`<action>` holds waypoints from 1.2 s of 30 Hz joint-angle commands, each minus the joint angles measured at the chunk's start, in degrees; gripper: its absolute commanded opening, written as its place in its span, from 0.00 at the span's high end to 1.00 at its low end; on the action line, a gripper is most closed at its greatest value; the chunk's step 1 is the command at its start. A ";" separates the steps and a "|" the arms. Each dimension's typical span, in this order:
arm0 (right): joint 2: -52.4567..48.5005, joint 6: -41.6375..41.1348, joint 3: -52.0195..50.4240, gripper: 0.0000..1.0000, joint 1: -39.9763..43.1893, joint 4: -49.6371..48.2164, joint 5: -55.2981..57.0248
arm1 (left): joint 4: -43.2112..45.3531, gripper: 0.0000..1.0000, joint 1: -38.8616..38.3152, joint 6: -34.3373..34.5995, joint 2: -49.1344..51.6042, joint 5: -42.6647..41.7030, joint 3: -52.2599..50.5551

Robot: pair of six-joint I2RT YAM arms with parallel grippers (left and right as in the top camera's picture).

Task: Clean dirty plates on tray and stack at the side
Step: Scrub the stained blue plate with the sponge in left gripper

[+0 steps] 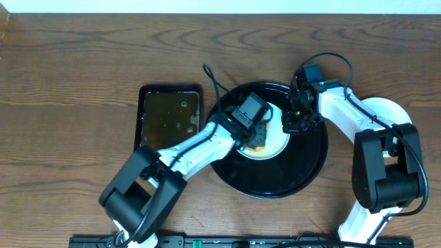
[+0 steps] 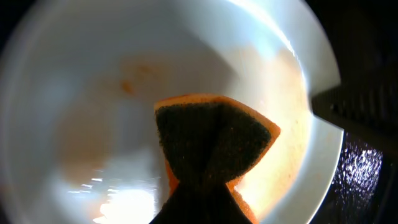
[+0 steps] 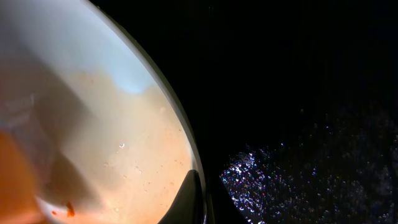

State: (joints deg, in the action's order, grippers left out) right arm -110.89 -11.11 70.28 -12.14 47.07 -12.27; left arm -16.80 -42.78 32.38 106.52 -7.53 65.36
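Note:
One pale plate [image 1: 277, 143] with orange-brown smears lies on the round black tray [image 1: 275, 182]. My left gripper [image 1: 253, 132] is shut on an orange sponge [image 1: 257, 146] with a dark scouring face and presses it on the plate. In the left wrist view the sponge [image 2: 211, 140] sits mid-plate [image 2: 74, 93], with the jaws [image 2: 205, 211] dark at the bottom edge. My right gripper [image 1: 296, 122] is shut on the plate's right rim. In the right wrist view one finger [image 3: 196, 199] lies over the rim of the plate [image 3: 93, 124], next to the wet tray [image 3: 311, 93].
A rectangular black tray [image 1: 170, 117] holding liquid stands left of the round tray. A white plate [image 1: 387, 110] lies on the table at the right, partly under my right arm. Both arms cross over the round tray.

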 commanded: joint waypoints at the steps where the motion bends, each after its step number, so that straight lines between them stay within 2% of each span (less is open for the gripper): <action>1: -0.35 0.46 -1.36 0.99 0.04 0.70 2.58 | 1.53 0.93 -1.20 3.98 1.77 0.02 -0.42; 7: -0.35 0.46 -1.36 0.99 0.04 0.70 2.58 | 3.89 0.93 -1.97 2.80 4.61 1.40 -0.42; 11: -0.35 0.46 -1.36 0.99 0.04 0.81 2.58 | 4.52 0.92 -1.22 0.57 5.29 15.96 -0.37; 13: -0.35 0.46 -1.36 0.99 0.04 0.94 2.58 | 6.75 0.92 -0.07 -1.46 5.25 18.14 -0.28; 15: -0.35 0.46 -1.36 0.99 0.04 1.09 2.58 | 9.81 0.92 1.66 -3.21 5.25 18.08 -0.28; 19: -0.35 0.48 -1.36 0.99 0.04 1.20 2.58 | 10.36 0.92 3.04 -3.23 5.25 18.08 -0.31; 24: -0.35 0.48 -1.36 0.99 0.04 1.16 2.58 | 2.69 0.92 3.04 -3.23 5.25 18.08 -0.31; 29: -0.35 0.48 -1.36 0.99 0.04 1.16 2.58 | -4.90 0.93 4.04 -10.14 3.93 17.16 -0.07; 32: -0.35 0.48 -1.36 0.99 0.04 1.16 2.58 | -6.56 0.92 5.86 -10.34 -1.70 15.72 0.09; 36: -0.35 0.48 -1.36 0.99 0.04 1.14 2.58 | -7.43 0.92 8.37 -10.27 -10.67 8.33 0.09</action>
State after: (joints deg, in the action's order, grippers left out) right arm -110.89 -11.11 70.28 -12.14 47.33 -12.40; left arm -23.16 -37.01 23.59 103.48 4.45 65.54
